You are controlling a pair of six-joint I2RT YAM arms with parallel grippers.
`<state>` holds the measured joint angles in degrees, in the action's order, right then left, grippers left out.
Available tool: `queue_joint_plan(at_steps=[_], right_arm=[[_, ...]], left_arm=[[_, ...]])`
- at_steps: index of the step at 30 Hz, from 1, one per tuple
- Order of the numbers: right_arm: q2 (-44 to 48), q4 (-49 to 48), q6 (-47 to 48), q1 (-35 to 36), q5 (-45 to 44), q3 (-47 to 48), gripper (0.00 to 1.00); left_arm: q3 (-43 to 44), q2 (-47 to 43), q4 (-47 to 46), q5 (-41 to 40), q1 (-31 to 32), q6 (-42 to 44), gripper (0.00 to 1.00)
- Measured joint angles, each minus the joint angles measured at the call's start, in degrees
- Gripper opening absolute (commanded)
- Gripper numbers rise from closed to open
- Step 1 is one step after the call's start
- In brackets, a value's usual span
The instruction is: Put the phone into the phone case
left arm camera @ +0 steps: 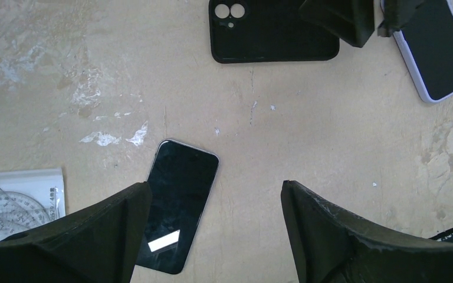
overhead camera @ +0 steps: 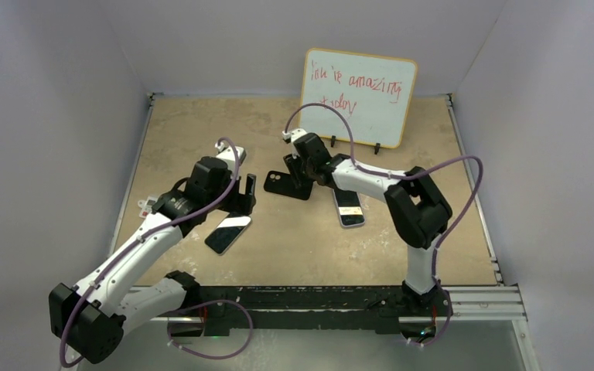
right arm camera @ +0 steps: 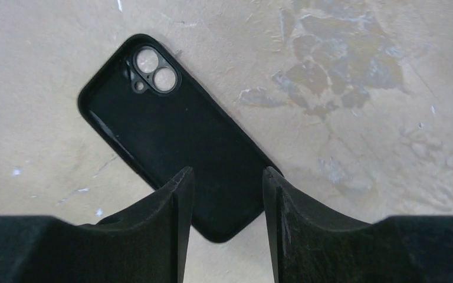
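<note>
The matte black phone case (overhead camera: 280,185) lies open side up at mid table, its camera cutout at the left end. It also shows in the left wrist view (left arm camera: 271,32) and the right wrist view (right arm camera: 171,135). A dark-screened phone (overhead camera: 228,233) lies flat on the table, also seen in the left wrist view (left arm camera: 177,203). My left gripper (overhead camera: 240,197) is open and empty above it (left arm camera: 215,186), with the phone under its left finger. My right gripper (overhead camera: 300,174) is open (right arm camera: 228,172), its jaws over the case's end away from the cutout, holding nothing.
A second phone (overhead camera: 348,207) with a light edge lies right of the case, under my right forearm, and shows in the left wrist view (left arm camera: 439,53). A whiteboard (overhead camera: 358,97) stands at the back. A bagged protractor (left arm camera: 17,197) lies at the left.
</note>
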<state>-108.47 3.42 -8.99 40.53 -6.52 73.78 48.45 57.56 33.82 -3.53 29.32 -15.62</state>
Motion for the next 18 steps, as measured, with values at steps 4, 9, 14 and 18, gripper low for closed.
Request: queue_joint_plan(at_steps=[4, 9, 14, 18], right_arm=[[-4.3, 1.3, 4.5, 0.0, 1.4, 2.4, 0.55], [-6.7, 2.9, 9.1, -0.1, 3.0, 4.2, 0.56], [-7.4, 3.0, 11.6, -0.3, 3.4, 5.3, 0.56], [-7.8, 3.0, 12.9, -0.9, 4.6, 6.2, 0.57]], left_arm=[[-0.2, -1.0, -0.1, -0.5, 0.0, 0.0, 0.84], [-0.3, -1.2, -0.3, -0.8, 0.0, 0.0, 0.84], [-0.4, -1.2, -0.3, -1.1, 0.0, 0.0, 0.84], [-0.4, -1.2, -0.3, -1.2, 0.0, 0.0, 0.84]])
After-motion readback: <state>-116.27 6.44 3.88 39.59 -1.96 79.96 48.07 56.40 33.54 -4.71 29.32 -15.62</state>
